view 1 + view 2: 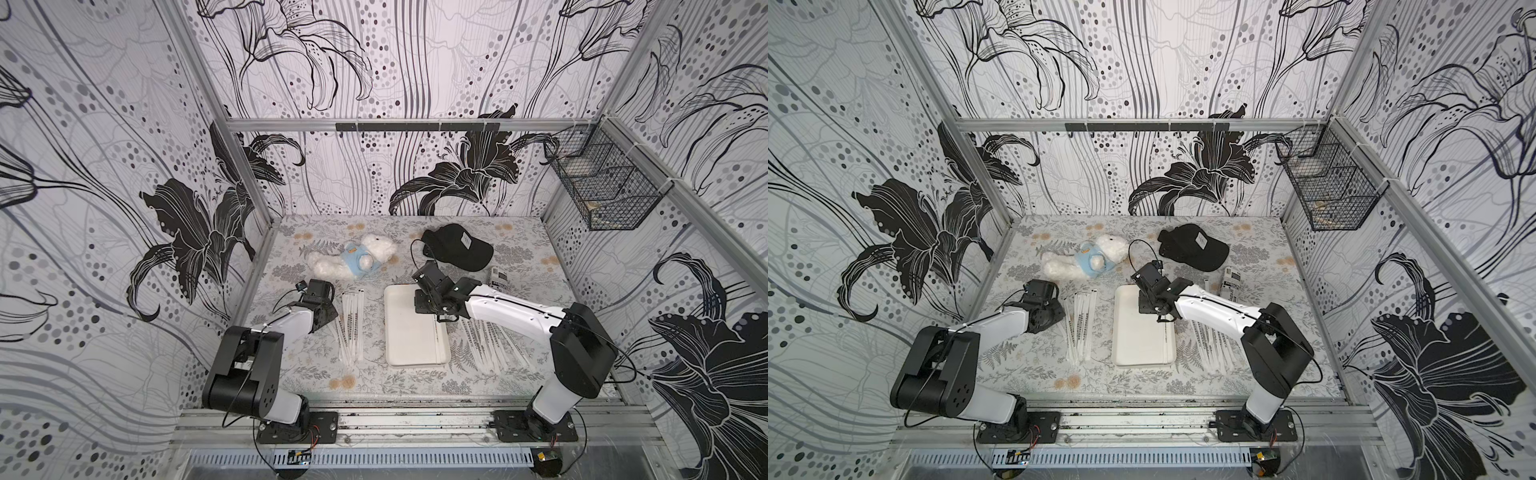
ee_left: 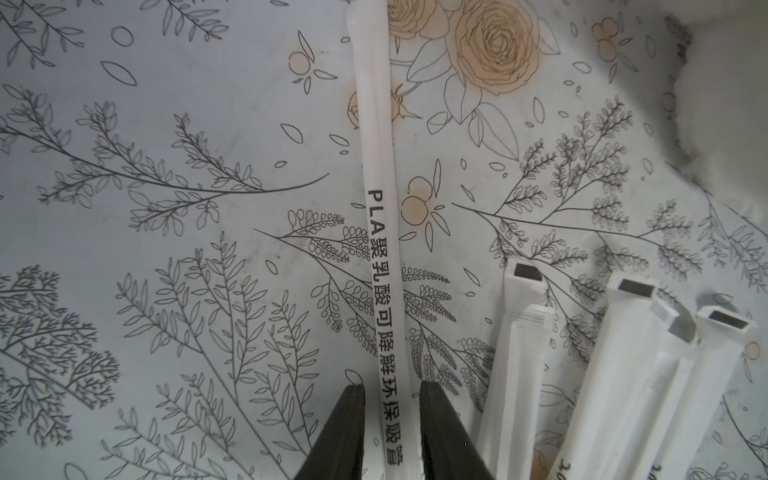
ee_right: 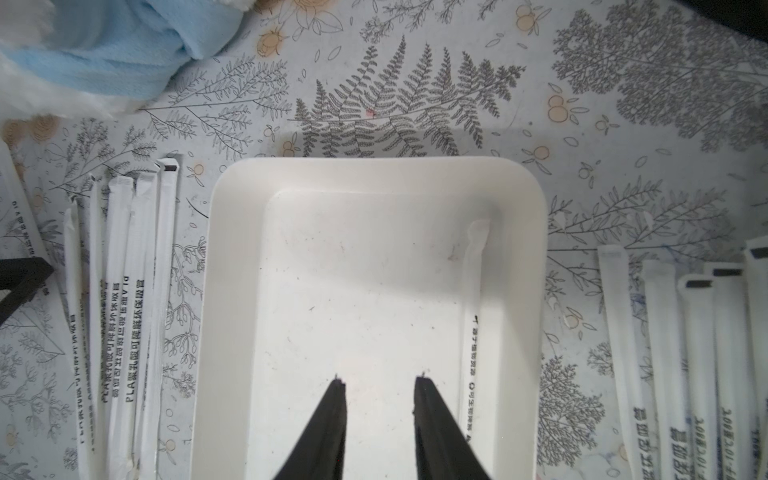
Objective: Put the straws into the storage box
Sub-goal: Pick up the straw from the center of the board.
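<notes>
One straw (image 3: 471, 316) is lying in the storage box (image 1: 409, 349), other straws (image 1: 352, 328) left and right of it. Left gripper (image 2: 390, 388), spread, is straddling one; right gripper (image 3: 380, 380) is gaping over the box. Light, bendy: pinch mid-length.

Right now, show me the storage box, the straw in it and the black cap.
storage box (image 3: 374, 174): right wrist view, end rim.
straw in the box (image 3: 473, 332): right wrist view, printed stretch.
black cap (image 1: 449, 251): in a top view, crown.
</notes>
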You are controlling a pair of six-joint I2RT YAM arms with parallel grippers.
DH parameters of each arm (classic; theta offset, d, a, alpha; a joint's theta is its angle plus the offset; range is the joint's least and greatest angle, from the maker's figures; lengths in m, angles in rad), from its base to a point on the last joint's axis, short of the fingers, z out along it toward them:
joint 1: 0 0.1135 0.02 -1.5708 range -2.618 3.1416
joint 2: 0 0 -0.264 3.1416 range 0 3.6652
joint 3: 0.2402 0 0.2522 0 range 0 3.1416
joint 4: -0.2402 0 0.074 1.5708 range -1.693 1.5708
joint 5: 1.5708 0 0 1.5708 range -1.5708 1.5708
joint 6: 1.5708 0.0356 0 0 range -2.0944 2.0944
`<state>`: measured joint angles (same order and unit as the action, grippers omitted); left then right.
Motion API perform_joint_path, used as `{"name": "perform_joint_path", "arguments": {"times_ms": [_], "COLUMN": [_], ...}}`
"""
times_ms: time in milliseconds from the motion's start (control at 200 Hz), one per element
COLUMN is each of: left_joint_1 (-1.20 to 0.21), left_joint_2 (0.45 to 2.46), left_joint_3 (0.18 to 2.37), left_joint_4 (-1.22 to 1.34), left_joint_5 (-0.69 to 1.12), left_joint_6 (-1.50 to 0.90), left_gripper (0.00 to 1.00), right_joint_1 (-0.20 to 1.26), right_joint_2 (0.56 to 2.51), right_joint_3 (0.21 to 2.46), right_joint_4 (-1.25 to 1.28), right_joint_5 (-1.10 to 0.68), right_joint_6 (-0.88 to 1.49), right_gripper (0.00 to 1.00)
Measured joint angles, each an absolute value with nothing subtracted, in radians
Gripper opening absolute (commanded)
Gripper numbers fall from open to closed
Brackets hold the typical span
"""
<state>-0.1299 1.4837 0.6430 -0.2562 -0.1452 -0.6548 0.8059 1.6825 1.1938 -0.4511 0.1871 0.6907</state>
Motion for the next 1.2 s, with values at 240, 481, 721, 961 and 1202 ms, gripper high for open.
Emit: {"name": "perform_joint_path", "arguments": {"times_ms": [240, 481, 721, 961, 1202], "left_joint_1": [-0.130, -0.129, -0.121, -0.188, -0.657], "left_joint_2": [1.479, 1.392, 1.330, 1.231, 1.305], "left_joint_3": [0.639, 0.638, 0.690, 0.795, 1.002], "left_joint_4": [-0.255, -0.361, -0.413, -0.473, -0.511], "left_joint_5": [-0.157, -0.229, -0.273, -0.263, -0.298], "left_joint_6": [-0.661, -0.663, -0.648, -0.623, -0.699], "left_gripper": [0.00, 0.00, 0.00, 0.00, 0.00], "right_joint_1": [0.806, 0.806, 0.806, 0.805, 0.729], "right_joint_2": [1.682, 1.716, 1.719, 1.715, 1.591], "right_joint_3": [1.194, 1.220, 1.224, 1.224, 1.190], "right_joint_4": [-0.451, -0.451, -0.447, -0.449, -0.456], "right_joint_5": [0.187, 0.180, 0.179, 0.181, 0.179], "right_joint_6": [0.690, 0.668, 0.664, 0.664, 0.661], "right_gripper": [0.31, 0.31, 0.31, 0.31, 0.31]}}
